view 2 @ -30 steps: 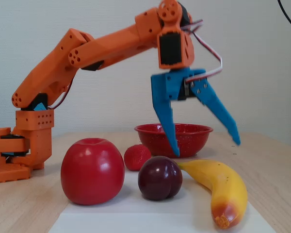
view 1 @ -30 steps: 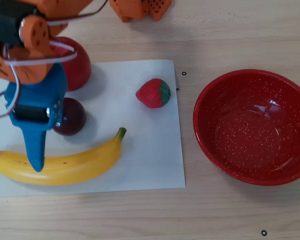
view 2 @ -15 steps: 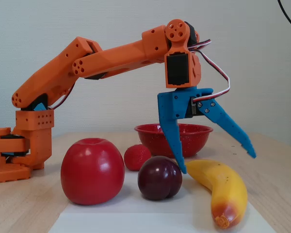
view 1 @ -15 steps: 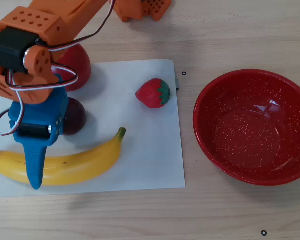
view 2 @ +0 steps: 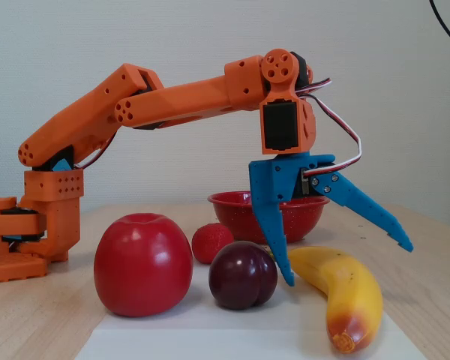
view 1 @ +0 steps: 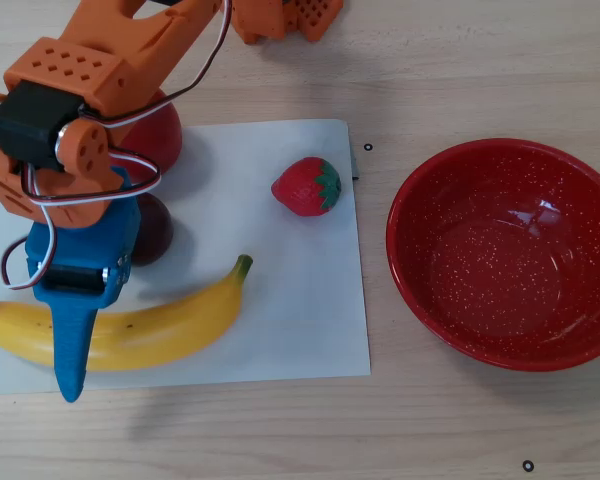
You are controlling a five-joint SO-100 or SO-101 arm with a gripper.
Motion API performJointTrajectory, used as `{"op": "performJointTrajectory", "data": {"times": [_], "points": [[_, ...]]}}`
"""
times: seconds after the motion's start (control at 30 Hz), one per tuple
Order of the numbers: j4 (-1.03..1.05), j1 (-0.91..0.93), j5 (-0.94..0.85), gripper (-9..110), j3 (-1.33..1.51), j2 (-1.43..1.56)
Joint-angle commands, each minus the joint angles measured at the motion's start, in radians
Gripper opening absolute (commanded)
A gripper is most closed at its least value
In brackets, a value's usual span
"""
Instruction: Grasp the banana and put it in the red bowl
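Observation:
The yellow banana (view 1: 170,325) lies on a white sheet, green stem toward the middle, orange-red end at the left of the overhead view. My blue gripper (view 1: 80,338) is open and straddles its left part. In the fixed view the gripper (view 2: 349,266) has one finger down between the plum and the banana (view 2: 349,296), and the other finger spread out above the banana's far side. The red bowl (view 1: 500,260) stands at the right with nothing in it; in the fixed view the red bowl (view 2: 232,210) shows behind the gripper.
On the white paper sheet (view 1: 300,300) also sit a red apple (view 2: 142,262), a dark plum (view 2: 242,274) right beside the banana, and a strawberry (view 1: 305,187). The orange arm base (view 2: 30,232) stands at the back.
The gripper has come down and forward over the banana, with its fingers spread wider. One finger now reaches down beside the plum, which has shifted slightly.

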Motion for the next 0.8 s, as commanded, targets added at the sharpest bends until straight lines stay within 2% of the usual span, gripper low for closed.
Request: {"op": "performJointTrajectory", "data": {"times": [0.0,0.77], "points": [[-0.020,0.035,0.018,59,-0.066,0.061],[-0.060,0.052,0.002,53,-0.072,0.006]]}}
